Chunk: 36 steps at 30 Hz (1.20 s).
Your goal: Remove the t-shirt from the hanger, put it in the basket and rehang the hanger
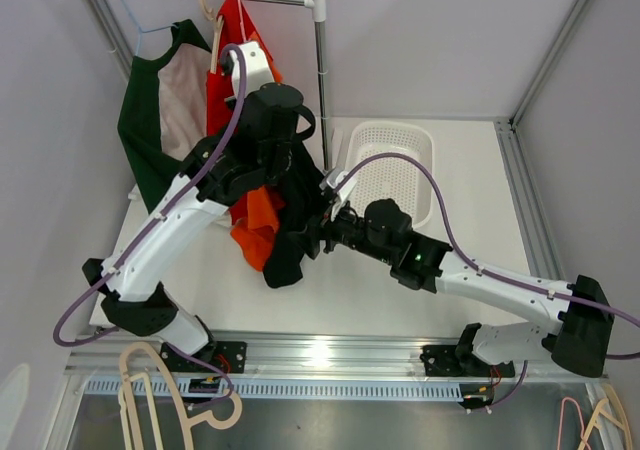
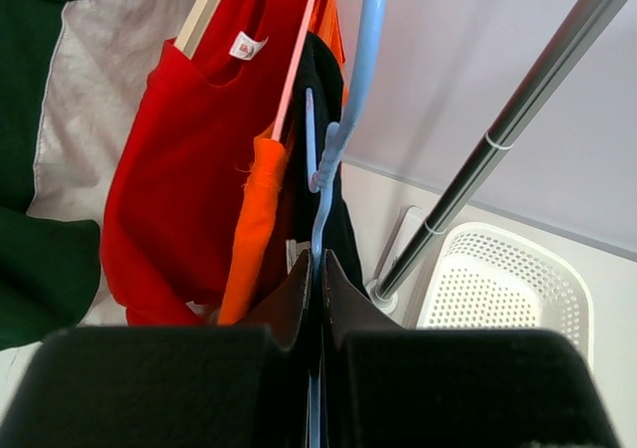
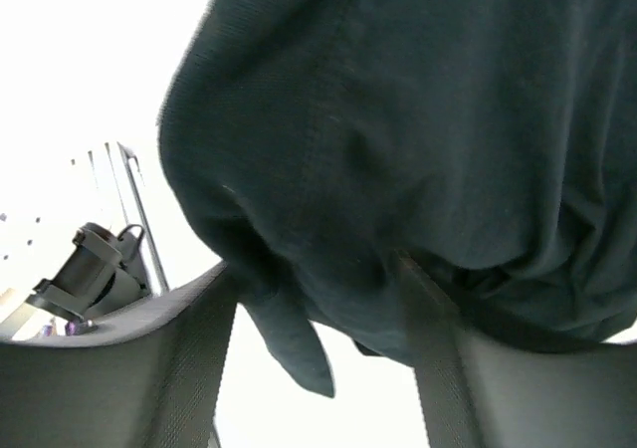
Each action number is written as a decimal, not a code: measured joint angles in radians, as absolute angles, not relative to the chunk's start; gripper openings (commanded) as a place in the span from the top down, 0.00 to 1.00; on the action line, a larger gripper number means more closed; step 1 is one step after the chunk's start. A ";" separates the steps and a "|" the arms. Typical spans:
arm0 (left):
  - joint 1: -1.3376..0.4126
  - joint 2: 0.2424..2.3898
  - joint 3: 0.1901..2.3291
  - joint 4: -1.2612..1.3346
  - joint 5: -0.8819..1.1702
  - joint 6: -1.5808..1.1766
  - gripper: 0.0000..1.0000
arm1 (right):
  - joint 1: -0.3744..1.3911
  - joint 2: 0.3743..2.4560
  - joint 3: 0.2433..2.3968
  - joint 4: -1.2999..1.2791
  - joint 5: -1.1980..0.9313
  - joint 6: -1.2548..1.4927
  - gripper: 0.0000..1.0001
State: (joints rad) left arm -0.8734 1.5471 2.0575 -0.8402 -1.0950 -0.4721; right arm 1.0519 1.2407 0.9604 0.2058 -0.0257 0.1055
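Left wrist view: the left gripper (image 2: 318, 269) is clamped tight on the light-blue hanger (image 2: 350, 119), likely to steady it while the black t-shirt (image 1: 292, 235) hanging from it is pulled. The right gripper (image 3: 318, 269) straddles the shirt's hem with its jaws apart; I cannot tell whether it is pinching. The rack pole (image 1: 322, 80) and white basket (image 1: 395, 128) crowd the right side. The table (image 1: 350, 290) nearer the arms offers room to pull.

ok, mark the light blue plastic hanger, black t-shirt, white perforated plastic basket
light blue plastic hanger (image 2: 364, 60): left wrist, upper stem
black t-shirt (image 3: 398, 139): right wrist, bunched fabric
white perforated plastic basket (image 1: 395, 126): top external, far rim
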 measured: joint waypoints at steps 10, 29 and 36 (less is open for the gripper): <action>-0.876 1.600 2.060 -0.818 -1.095 -0.471 0.99 | 1.105 1.245 0.961 0.218 0.024 0.101 0.71; -0.813 1.757 2.202 -0.554 -1.078 -0.190 0.99 | 1.274 1.068 0.943 0.103 0.244 0.112 1.00; -0.795 1.860 2.247 -0.523 -1.061 -0.124 0.99 | 1.399 1.048 0.913 0.058 0.367 0.123 1.00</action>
State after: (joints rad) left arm -0.7948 1.8603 2.2467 -0.5232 -1.0607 -0.1238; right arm 1.3991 1.0481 0.9127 0.0578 0.3672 0.1230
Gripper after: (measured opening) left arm 0.012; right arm 0.032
